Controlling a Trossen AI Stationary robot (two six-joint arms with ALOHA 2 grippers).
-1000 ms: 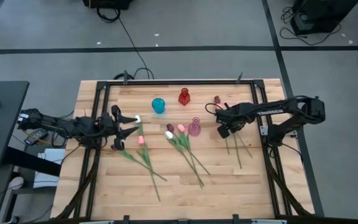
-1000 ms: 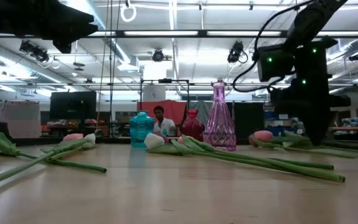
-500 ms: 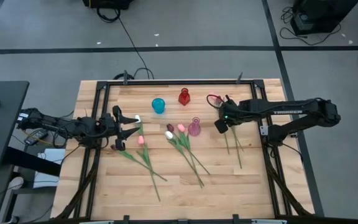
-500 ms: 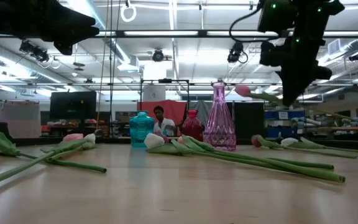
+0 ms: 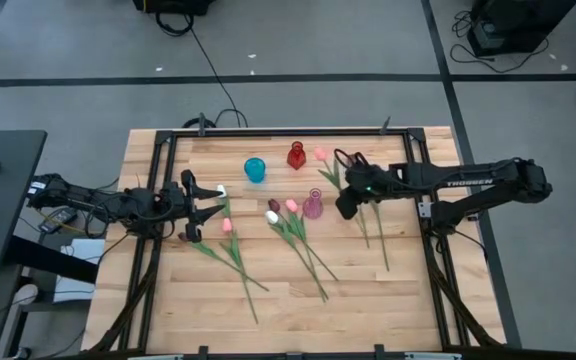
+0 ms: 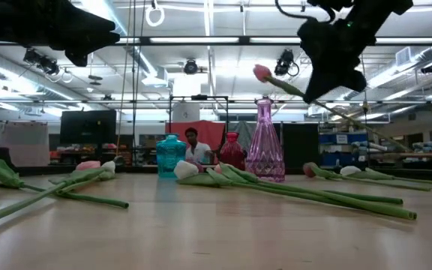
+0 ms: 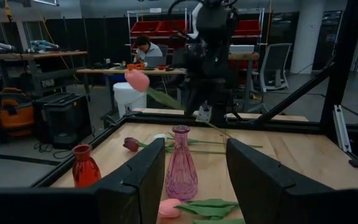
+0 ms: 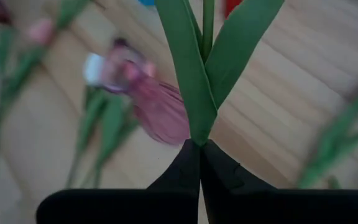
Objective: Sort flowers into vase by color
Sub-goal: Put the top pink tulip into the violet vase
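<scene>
we worked on a wooden table in a lab hall with shelves and one seated person behind. our right gripper was pinched tight on a pink tulip, held in the air just at 3 o'clock of the pink vase, bloom pointing to 11. our left gripper hovered with fingers spread and empty at 9 o'clock of the table. we judged the long stem could swing and knock the narrow vase over, or the bloom could miss its small mouth. we counted three vases: pink, red vase, blue vase. of tulips we saw about nine, though the tangled groups made the count unsure.
</scene>
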